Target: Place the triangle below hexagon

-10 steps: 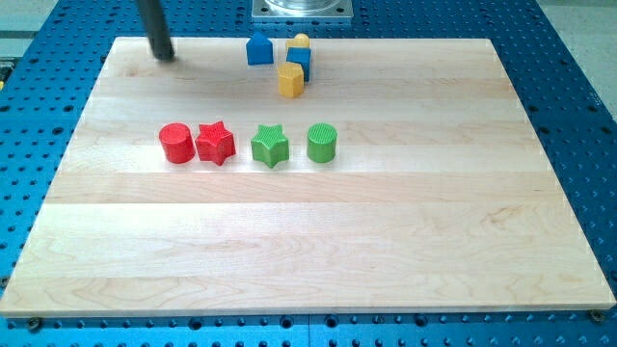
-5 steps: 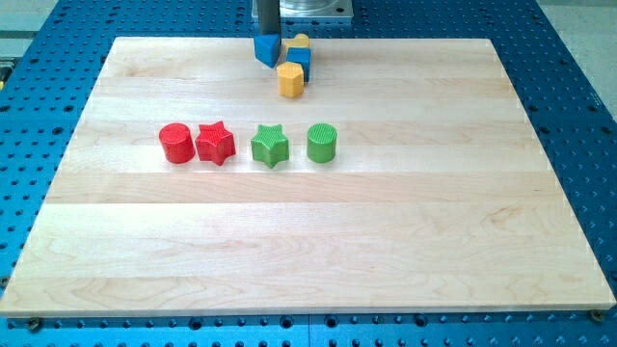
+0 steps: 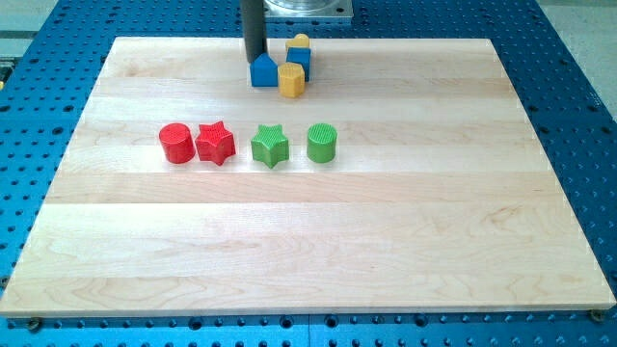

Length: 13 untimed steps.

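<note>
My tip (image 3: 254,58), bare and holding nothing, touches the blue triangle (image 3: 262,71) at top centre, beside, not yet below, the yellow hexagon (image 3: 291,79).

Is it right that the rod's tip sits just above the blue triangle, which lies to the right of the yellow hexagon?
Not quite: in the camera view the blue triangle lies left of the yellow hexagon, touching it. My tip is indeed just above the triangle.

Bright, even overhead lighting; wooden board (image 3: 318,241) sharply focused from edge to edge. Blocks cast only short, soft shadows. No glare on the wood, no motion blur, no visible edge distortion.
</note>
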Available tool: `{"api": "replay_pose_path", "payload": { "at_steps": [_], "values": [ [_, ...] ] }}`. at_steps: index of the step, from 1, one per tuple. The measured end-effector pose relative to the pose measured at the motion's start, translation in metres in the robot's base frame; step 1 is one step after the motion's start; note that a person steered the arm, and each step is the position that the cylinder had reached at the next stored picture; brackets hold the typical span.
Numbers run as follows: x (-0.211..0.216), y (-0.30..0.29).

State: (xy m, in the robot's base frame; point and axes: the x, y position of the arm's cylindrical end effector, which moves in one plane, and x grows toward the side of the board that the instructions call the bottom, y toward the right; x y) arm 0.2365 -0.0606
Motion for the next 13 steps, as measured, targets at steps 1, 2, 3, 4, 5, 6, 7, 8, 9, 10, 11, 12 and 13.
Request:
{"api": "replay_pose_path", "payload": {
  "at_steps": [1, 2, 3, 4, 5, 6, 7, 8, 9, 10, 11, 12, 13],
  "values": [
    [0.008, -0.004],
    [0.039, -0.020],
    [0.069, -0.028],
    [0.087, -0.028],
    [0.105, -0.021],
    [0.112, -0.031],
    [0.124, -0.005],
    [0.133, -0.001],
    [0.136, 0.012],
    [0.133, 0.031],
    [0.132, 0.028],
    [0.132, 0.008],
    [0.132, 0.006]
  ]
}}
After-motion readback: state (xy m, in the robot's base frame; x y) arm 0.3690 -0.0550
